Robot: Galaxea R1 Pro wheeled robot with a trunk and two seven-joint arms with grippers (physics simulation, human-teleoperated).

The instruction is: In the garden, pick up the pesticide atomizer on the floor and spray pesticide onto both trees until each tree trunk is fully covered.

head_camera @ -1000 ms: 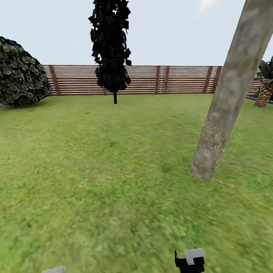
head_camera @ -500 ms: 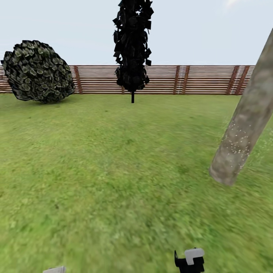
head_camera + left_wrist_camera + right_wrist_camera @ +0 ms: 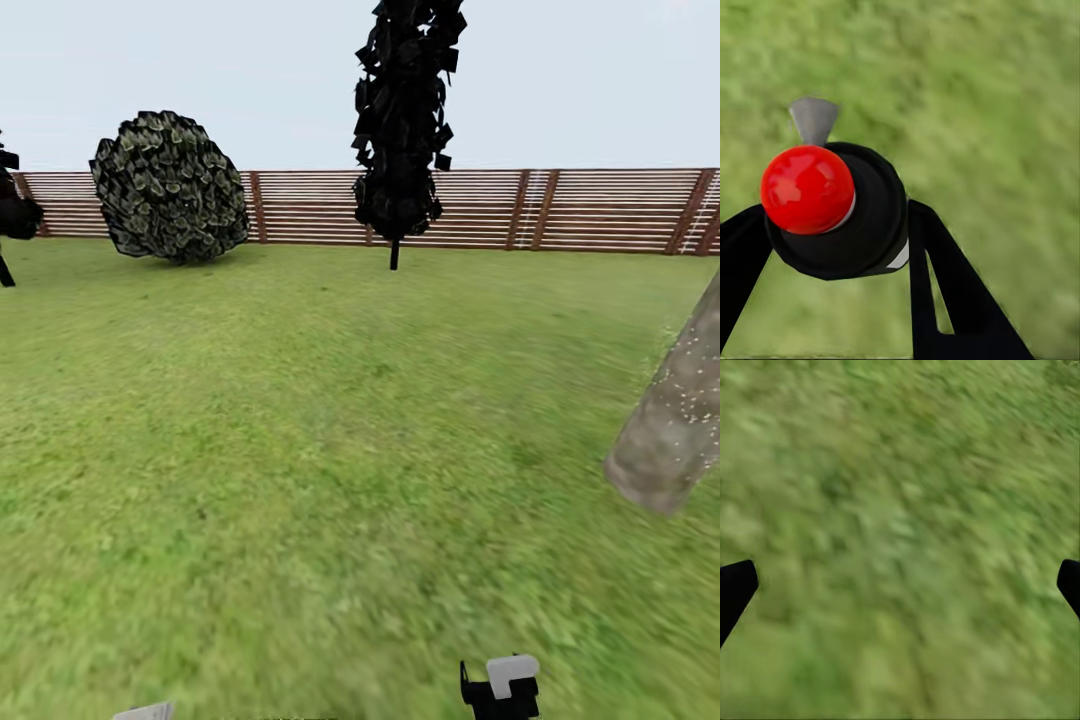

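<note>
In the left wrist view the pesticide atomizer [image 3: 862,225] is seen end-on, a dark round cap with a red dot [image 3: 806,189] and a small grey nozzle [image 3: 814,120]. My left gripper [image 3: 832,251] is shut on it, one black finger on each side, over blurred lawn. The right gripper [image 3: 900,585] is open above the grass, with just its two dark fingertips [image 3: 735,589] showing at the frame edges. One tree trunk [image 3: 672,430], mottled tan-grey and dotted with white specks, leans in at the right edge of the head view. The floor is grass.
A near-black cone-shaped tree [image 3: 403,120] and a round dark bush [image 3: 170,185] stand before the brown slatted fence [image 3: 600,210]. Another dark shape [image 3: 12,215] sits at the far left. Wide green lawn [image 3: 300,450] lies between me and them.
The whole head view has swung left: the trunk has slid towards the right edge, and the bush and cone tree have shifted right. The camera moved, not the things.
</note>
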